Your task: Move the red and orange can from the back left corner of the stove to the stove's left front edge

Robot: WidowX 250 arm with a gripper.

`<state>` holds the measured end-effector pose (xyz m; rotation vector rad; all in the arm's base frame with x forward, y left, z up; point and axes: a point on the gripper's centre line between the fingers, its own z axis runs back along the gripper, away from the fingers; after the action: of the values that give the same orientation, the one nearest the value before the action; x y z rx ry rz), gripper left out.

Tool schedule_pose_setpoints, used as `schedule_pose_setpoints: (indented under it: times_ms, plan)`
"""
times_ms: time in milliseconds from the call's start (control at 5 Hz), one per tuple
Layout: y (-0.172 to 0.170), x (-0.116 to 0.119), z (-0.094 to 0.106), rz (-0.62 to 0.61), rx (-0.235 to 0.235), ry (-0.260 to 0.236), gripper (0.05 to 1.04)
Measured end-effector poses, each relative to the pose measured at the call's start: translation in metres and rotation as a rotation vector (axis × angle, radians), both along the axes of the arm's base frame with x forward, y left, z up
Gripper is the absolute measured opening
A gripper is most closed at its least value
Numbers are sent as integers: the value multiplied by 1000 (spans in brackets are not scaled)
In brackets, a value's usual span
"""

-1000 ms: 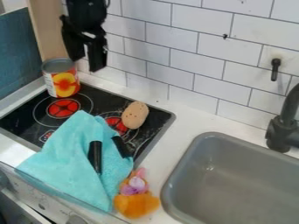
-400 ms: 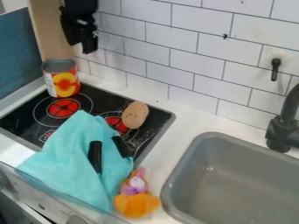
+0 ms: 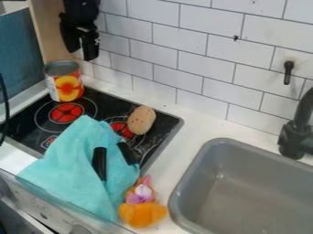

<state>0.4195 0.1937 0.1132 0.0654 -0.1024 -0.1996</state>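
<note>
The black gripper (image 3: 81, 50) hangs at the upper left, in front of the tiled wall and above the can (image 3: 63, 81), touching nothing. Its fingers stand apart with nothing between them. The can, with a red and yellow label, is upright at the stove's back left corner. A turquoise cloth (image 3: 73, 160) lies crumpled over the stove's front, and two black handle-like pieces (image 3: 99, 163) lie on it. A tan, speckled oval thing (image 3: 142, 120) rests on the stove's right part. An orange soft toy with a purple part (image 3: 142, 212) sits beside the cloth's lower right.
The black stove top (image 3: 30, 116) has red burner marks. A grey sink (image 3: 245, 183) is set into the white counter at the right, with a dark faucet (image 3: 296, 137) behind it. A black hook (image 3: 288, 72) sticks out of the wall. A dark cable (image 3: 5, 109) hangs at the left edge.
The gripper has moved toward the wall and left, turning a little, and has dropped slightly since the middle frame. A dark cable has come into view at the left edge. The other things have stayed put.
</note>
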Motion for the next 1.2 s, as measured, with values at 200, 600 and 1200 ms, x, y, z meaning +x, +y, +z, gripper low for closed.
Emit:
schedule_pose_setpoints:
  times_ms: [200,600,1200]
  plan:
    - [9,3,-8,41,19,15,1000]
    - [23,3,-17,142,43,43,1000]
    - [24,-47,-67,234,105,201,1000]
